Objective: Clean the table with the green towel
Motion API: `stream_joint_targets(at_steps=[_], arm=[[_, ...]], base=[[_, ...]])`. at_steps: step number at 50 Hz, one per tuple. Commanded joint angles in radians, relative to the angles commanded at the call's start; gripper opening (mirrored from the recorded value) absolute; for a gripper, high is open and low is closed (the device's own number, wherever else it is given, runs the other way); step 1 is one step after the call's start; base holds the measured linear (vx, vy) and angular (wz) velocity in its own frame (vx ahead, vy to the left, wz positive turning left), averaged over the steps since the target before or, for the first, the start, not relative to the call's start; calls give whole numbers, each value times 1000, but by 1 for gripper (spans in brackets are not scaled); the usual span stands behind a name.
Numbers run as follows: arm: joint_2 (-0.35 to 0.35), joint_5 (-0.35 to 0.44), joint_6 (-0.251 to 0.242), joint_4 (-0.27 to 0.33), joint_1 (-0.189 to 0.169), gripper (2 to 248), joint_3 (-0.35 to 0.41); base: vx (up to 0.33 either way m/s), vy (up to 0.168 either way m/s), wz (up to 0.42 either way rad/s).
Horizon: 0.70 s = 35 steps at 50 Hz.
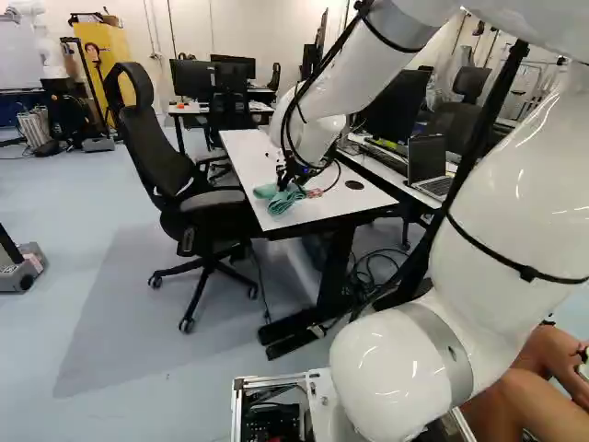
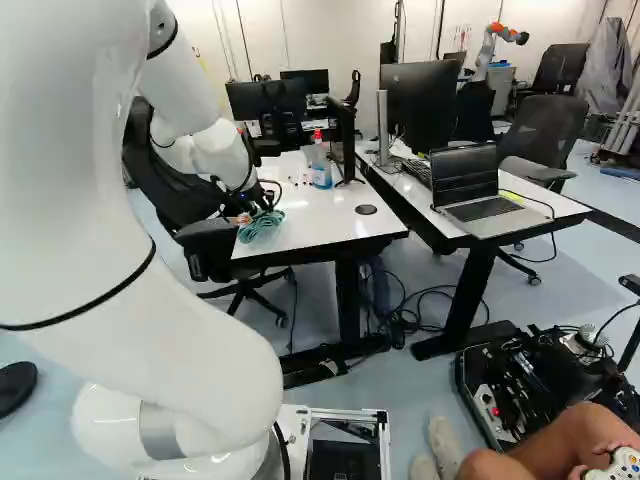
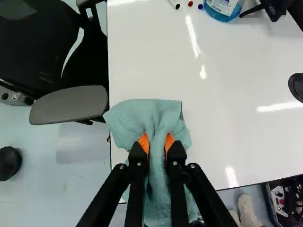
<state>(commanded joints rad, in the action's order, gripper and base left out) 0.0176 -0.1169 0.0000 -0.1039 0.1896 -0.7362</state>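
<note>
Gripper (image 1: 286, 180) is pinching a fold of green towel (image 3: 163, 113) between its orange pads (image 3: 144, 142), cloth lying bunched at near corner of white table (image 3: 222, 137), black chair (image 1: 156, 138) standing beside, bottle of blue liquid (image 2: 321, 172) standing farther along.

Pale walls (image 2: 350, 30) stand behind a smooth, light blue-grey floor (image 1: 92, 230). A black office chair (image 1: 152, 138) stands left of centre in the left base view, a yellow panel (image 1: 115, 55) beyond it; another dark chair (image 2: 550, 125) sits behind a white-topped side table (image 2: 540, 213) in the right base view.
</note>
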Motion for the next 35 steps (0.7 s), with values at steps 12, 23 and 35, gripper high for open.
stream_joint_targets(at_steps=[12,23,35], arm=[[-24,2,0,0,-31,55,-25],[-40,20,0,0,-71,55,-41],[-56,33,0,0,-115,55,-57]], base=[[0,0,0],[0,0,0],[0,0,0]])
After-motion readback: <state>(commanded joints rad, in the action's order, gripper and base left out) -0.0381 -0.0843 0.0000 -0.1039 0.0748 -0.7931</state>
